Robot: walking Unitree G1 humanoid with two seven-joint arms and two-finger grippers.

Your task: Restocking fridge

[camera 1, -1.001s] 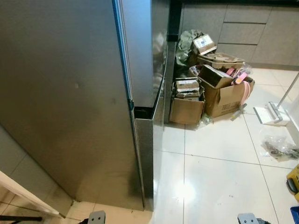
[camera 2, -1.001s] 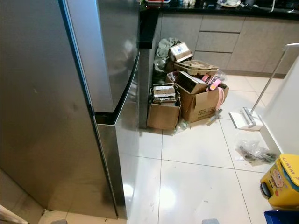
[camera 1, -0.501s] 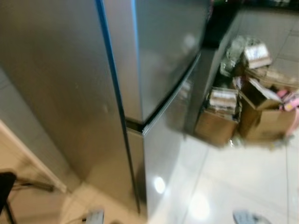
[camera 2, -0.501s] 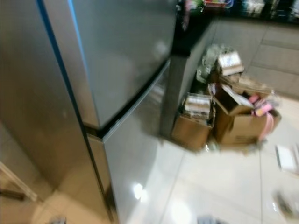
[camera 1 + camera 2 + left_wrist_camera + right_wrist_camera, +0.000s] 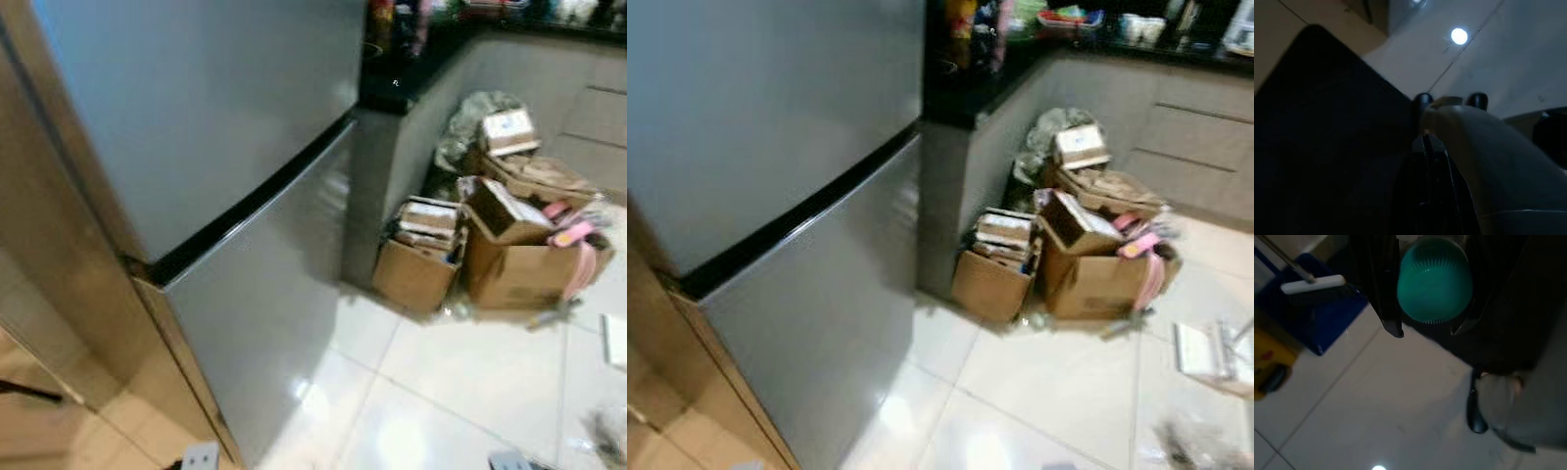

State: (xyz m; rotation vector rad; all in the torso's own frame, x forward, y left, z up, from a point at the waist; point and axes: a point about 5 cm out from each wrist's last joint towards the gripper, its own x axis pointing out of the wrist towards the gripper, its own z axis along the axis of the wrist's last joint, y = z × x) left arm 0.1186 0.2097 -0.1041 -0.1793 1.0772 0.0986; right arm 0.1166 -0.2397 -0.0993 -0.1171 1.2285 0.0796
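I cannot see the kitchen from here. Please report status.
Right claw shut on green cap. Fridge ahead, doors closed. Cardboard boxes on floor beside cabinet, right of fridge.

From head height we look forward and down with both eyes at the same stretch — the fridge (image 5: 225, 196) close on our left, the cardboard boxes (image 5: 1058, 259) farther off on the pale tiled floor (image 5: 470, 392). Our wrist views point down from the hanging arms, near that floor — the left one dim, the right one looking along its fingers (image 5: 1383, 289) at a green ribbed object (image 5: 1434, 281).
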